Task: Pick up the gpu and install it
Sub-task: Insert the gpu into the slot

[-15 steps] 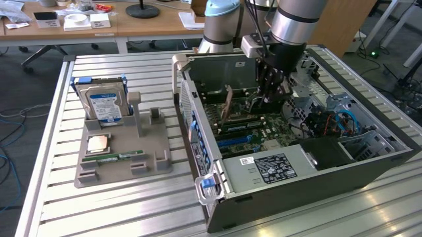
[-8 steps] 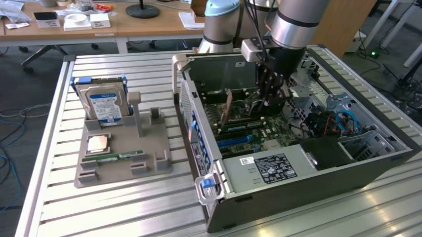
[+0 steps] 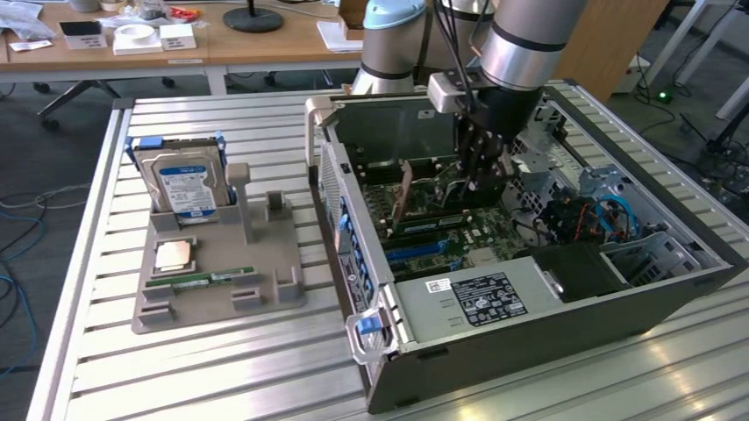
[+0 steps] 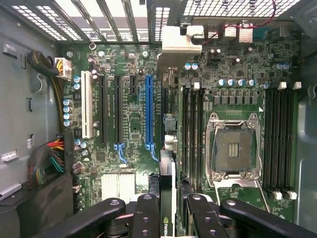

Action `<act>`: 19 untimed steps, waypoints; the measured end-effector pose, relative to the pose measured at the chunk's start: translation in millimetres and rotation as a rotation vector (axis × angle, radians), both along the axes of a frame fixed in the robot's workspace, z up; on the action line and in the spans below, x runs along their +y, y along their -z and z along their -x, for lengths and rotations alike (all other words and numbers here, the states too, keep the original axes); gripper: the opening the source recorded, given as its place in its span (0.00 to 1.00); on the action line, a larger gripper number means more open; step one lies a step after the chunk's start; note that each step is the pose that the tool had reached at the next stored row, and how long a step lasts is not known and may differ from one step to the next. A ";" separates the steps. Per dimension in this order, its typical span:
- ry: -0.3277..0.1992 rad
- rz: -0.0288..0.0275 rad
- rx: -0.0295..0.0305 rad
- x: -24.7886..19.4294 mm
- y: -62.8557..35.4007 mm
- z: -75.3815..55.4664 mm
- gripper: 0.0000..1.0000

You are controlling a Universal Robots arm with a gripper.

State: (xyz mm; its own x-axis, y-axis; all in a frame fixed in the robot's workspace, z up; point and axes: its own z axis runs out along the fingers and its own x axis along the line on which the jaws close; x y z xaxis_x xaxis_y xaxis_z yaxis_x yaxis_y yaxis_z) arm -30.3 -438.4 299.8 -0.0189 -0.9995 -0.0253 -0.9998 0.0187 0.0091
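The gpu is a thin dark card seen edge-on between my fingers, with a green logo on its near end. It runs lengthwise over the motherboard toward the case's rear grille, its metal bracket end at the far end. My gripper is shut on it. The card sits just beside the long blue slot, on the side of the memory slots. In the exterior view my gripper reaches down into the open computer case, and the card's brownish face stands upright just above the board.
A grey holder on the slatted table at the exterior view's left carries a blue-labelled hard drive, a chip and a green memory stick. Inside the case are the processor socket, cable bundles and a power supply.
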 end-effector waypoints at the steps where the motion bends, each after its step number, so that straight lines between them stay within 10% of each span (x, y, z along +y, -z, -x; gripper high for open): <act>1: -0.001 -0.0012 -0.0004 -0.4 0.3 0.3 0.26; 19: -0.007 -0.0036 -0.0176 -1.2 7.9 5.4 0.26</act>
State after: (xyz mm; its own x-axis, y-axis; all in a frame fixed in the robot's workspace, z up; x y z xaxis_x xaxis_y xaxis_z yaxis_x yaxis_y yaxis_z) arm -35.8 -439.7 291.9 -0.0116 -0.9995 -0.0292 -0.9999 0.0119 -0.0084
